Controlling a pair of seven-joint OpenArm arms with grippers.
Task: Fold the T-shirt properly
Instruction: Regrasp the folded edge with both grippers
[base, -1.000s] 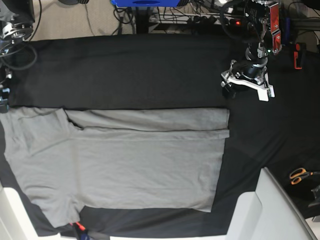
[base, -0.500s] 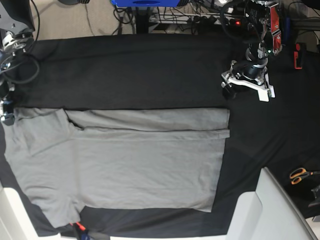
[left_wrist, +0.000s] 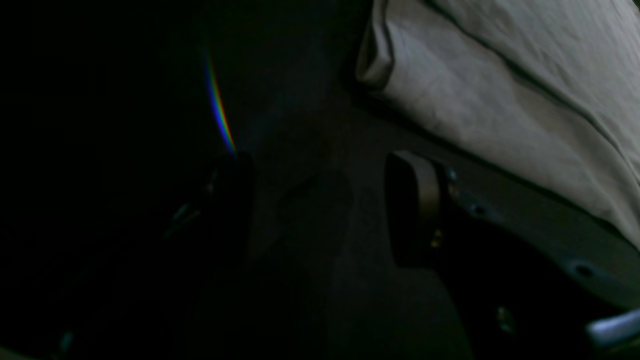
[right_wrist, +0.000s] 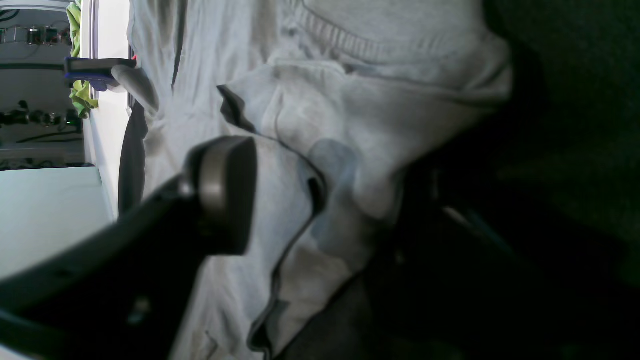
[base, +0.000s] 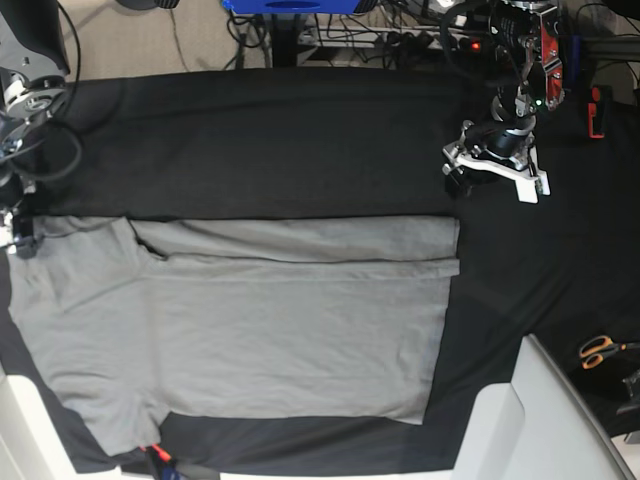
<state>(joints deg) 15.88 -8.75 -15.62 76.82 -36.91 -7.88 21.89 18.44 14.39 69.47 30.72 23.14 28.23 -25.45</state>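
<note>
left claw (base: 495, 178): parted, low | right claw (right_wrist: 320, 200): parted, low

no legible txt, labels or nos. in any view.

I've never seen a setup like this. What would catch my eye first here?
The big grey T-shirt spread flat on the black cloth sheet, its far long side already folded inward. The right gripper sits at the shirt's collar corner at the picture's left edge, while the left gripper hangs over bare black cloth beyond the hem. Orange-handled scissors lie far right.
</note>
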